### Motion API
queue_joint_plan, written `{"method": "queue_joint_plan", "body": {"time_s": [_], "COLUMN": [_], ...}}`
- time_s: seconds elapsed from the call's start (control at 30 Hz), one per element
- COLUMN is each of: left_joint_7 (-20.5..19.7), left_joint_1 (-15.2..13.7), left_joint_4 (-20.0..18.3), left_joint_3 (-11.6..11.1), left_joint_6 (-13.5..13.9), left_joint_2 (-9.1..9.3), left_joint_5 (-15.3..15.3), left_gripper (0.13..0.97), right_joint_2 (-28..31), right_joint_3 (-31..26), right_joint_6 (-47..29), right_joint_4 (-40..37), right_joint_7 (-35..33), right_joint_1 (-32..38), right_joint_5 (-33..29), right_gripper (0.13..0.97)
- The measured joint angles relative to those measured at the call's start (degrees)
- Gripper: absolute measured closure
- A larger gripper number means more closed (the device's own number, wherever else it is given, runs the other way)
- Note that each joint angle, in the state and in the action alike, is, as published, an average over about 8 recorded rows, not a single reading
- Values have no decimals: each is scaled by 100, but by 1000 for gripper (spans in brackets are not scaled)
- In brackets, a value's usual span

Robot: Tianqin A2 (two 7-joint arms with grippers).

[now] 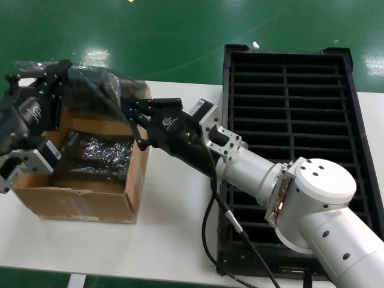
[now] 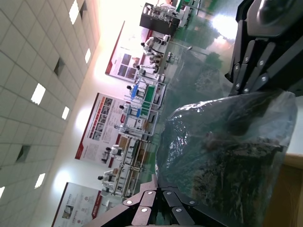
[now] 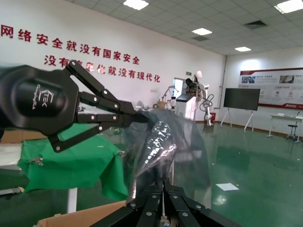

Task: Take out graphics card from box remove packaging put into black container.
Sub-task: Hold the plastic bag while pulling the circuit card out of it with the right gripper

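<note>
Head view: both the left pincer point(image 1: 60, 81) and right pincer point(image 1: 133, 123) grip the packaging point(image 1: 99, 84) above the box point(image 1: 78, 195).

One brown cardboard box point(image 1: 90, 198) sits on one white worktop point(image 1: 174, 240). One black container point(image 1: 360, 156) has two columns of slots. Two wrapped bundles show: one shiny packaging point(image 1: 99, 90) held up, and a second crinkly bundle point(image 1: 99, 156) inside the box. Two robot tools: left tool point(image 1: 63, 75), right tool point(image 1: 133, 123).
</note>
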Motion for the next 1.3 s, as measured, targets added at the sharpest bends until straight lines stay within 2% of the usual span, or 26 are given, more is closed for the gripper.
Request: {"method": "queue_joint_plan", "body": {"time_s": [0.23, 0.37, 0.63, 0.93, 1.3], "left_joint_7": [-71, -111, -209, -256, -315], "left_joint_1": [34, 69, 165, 276, 345], "left_joint_4": [-72, -122, -243, -328, -331], "left_joint_3": [-61, -79, -123, -116, -72], "left_joint_6": [1, 6, 64, 140, 162], "left_joint_2": [-17, -25, -44, -48, -91], "left_joint_5": [-31, -40, -98, -127, -78], "left_gripper": [957, 957, 957, 957, 957], "right_joint_2": [0, 0, 0, -1, -1], "right_joint_3": [17, -33, -142, -208, -231], "right_joint_6": [-27, -48, -70, -61, -106], "right_joint_4": [-20, -77, -221, -324, -379], "right_joint_7": [21, -25, -168, -351, -512], "right_joint_1": [-5, 24, 101, 158, 188], "right_joint_5": [-30, 53, 292, 549, 792], "right_gripper": [904, 904, 784, 697, 775]}}
